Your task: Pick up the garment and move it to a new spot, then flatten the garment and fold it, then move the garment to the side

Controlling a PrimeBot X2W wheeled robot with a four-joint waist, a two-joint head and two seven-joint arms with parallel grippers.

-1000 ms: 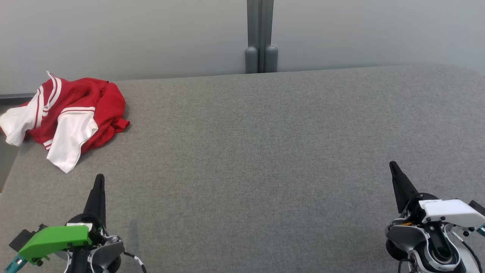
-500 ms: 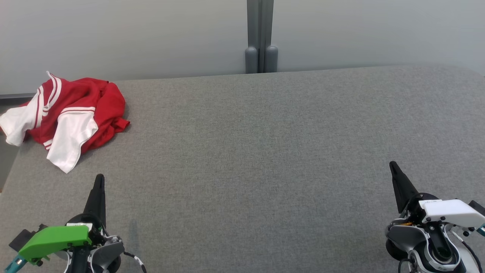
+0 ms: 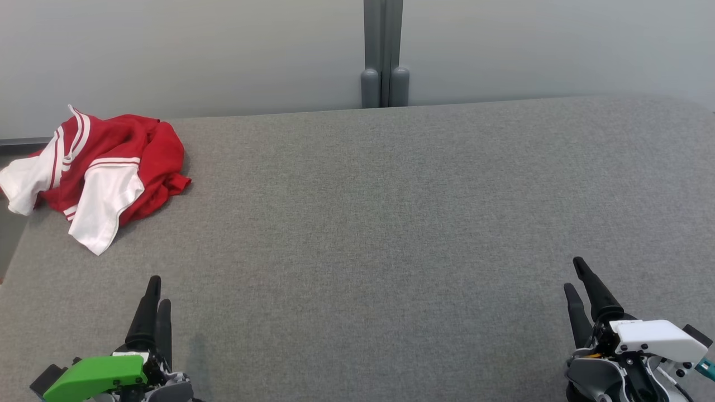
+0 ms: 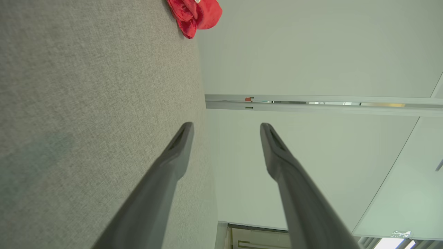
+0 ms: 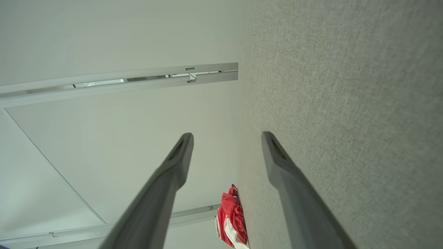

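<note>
Grey woven fabric covers the whole table (image 3: 363,223): a fine, even weave, flat and taut, rounded at the far right corner. Behind it runs a smooth pale wall (image 3: 223,50), split by a darker grey post (image 3: 383,53) with two rounded caps at its foot.

Over at the far left corner lies the garment (image 3: 95,167), a crumpled heap of red cloth with white sleeves (image 3: 103,209) and thin white stripes, one sleeve spilling over the table's left edge. Nothing is touching it.

Down at the near left, the left gripper (image 3: 159,291) sits under its green cover (image 3: 95,375) and points up the table, well short of the garment. From its wrist, the two long, tapering dark fingers (image 4: 176,152) stand clearly spread, with bare weave and wall between them and nothing held.

At the near right, the white-capped right gripper (image 3: 572,274) shows the same: slim fingers parted wide, empty, over the weave and well apart from the garment.
</note>
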